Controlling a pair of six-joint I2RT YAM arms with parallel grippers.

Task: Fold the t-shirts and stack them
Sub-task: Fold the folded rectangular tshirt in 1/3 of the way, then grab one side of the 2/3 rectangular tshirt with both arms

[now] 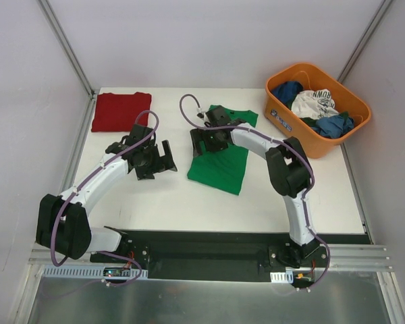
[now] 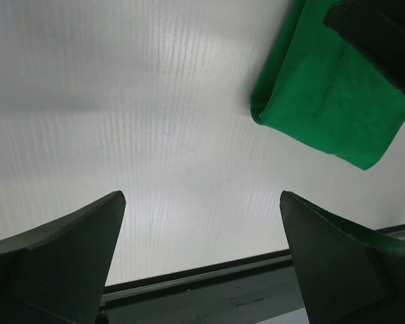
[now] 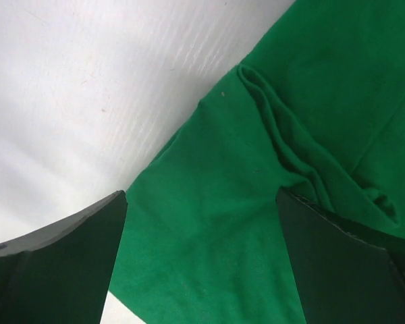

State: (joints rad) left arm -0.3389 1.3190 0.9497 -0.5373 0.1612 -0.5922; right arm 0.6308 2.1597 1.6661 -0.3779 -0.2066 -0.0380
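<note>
**White table, both grippers spread wide, green shirt under the right one**

The white table (image 1: 155, 202) sits between pale walls, with an orange basket (image 1: 291, 125) at its far right corner. The basket holds a heap of blue garments (image 1: 334, 125) and a white garment (image 1: 313, 104) with dark print. I can't make out how they lie on each other.

The green t-shirt (image 1: 223, 167) lies in the middle of the table, partly folded. My right arm crosses its far half, so I can't see that part from above. The right wrist camera shows only a bunched seam and a folded edge.

The dark red t-shirt (image 1: 120, 111) lies folded flat at the far left corner, close to the left arm.

In the left wrist camera, a dark shape (image 2: 381, 40) is cut off at the top right over the green cloth. I can't tell what it is.

The right arm bends at the elbow and reaches left. The right gripper (image 3: 201, 196) points down at the green shirt with its jaws apart and nothing between them. The left arm stretches far and to the right. The left gripper (image 2: 202, 196) is over bare table just left of the green shirt, jaws wide apart and empty.
</note>
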